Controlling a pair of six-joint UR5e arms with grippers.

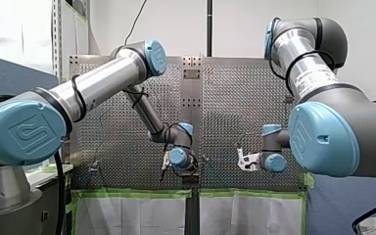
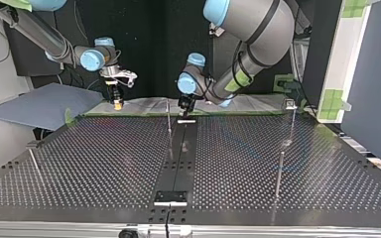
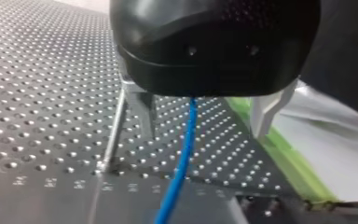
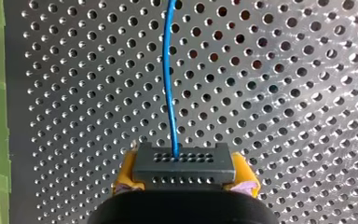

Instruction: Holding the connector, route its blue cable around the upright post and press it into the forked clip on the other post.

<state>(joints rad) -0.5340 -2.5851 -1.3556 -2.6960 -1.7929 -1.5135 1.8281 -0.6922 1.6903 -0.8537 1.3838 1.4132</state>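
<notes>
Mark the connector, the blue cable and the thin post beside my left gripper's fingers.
connector (image 4: 184,165), right wrist view, centre of its dark perforated face.
blue cable (image 4: 167,93), right wrist view, middle of the stretch ahead of the connector.
thin post (image 3: 114,126), left wrist view, midway up its metal shaft.

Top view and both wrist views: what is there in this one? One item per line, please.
perforated table: one, dark metal, under everything.
connector: one, dark grey, gripped by its sides.
blue cable: one, blue, leaves the connector and runs ahead over the table.
upright posts: at least three, thin metal, standing apart on the table.
green tape: strip, green, along the table's edge.
sheet: one, blue-grey, beside the table at the top view's left.
left gripper: one, black with metal fingers, open, cable between the fingers.
right gripper: one, yellow pads, shut on the connector.
</notes>
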